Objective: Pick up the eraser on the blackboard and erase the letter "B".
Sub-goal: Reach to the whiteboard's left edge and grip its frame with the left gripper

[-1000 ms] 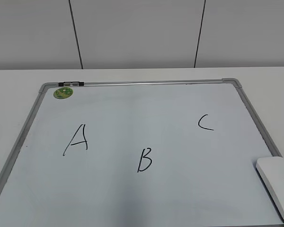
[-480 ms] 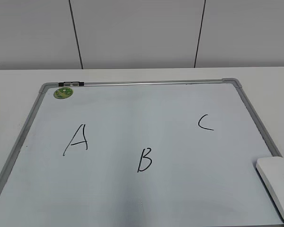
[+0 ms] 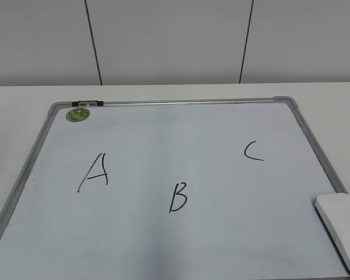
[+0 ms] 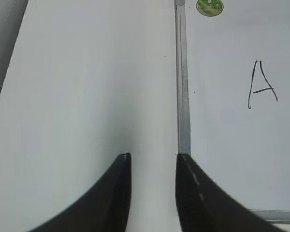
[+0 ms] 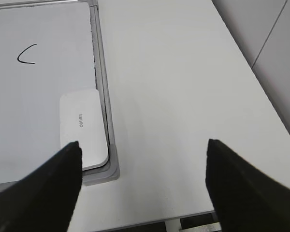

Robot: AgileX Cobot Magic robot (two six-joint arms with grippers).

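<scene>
Eraser [image 3: 340, 228] untouched in the near right corner of the blackboard [image 3: 163, 245]; task not started.

Letter "B" [image 3: 178, 196] intact, low centre of the board, between the "A" [image 3: 94, 172] and "C" [image 3: 252, 151], well apart from the eraser. Eraser lies flat, white side up, tight against the grey frame [image 5: 102, 96]. Right gripper [image 5: 142, 166] spread wide, holding nothing, hovering near the eraser but offset over bare table [image 5: 183, 72], one finger above its corner. Left gripper [image 4: 152, 191] narrowly parted, empty, over the board's left frame edge. Green magnet [image 3: 77, 114] sits in the far left corner. No containers in view. Left to do, by my reckoning: grasp eraser, carry to the B, wipe.
</scene>
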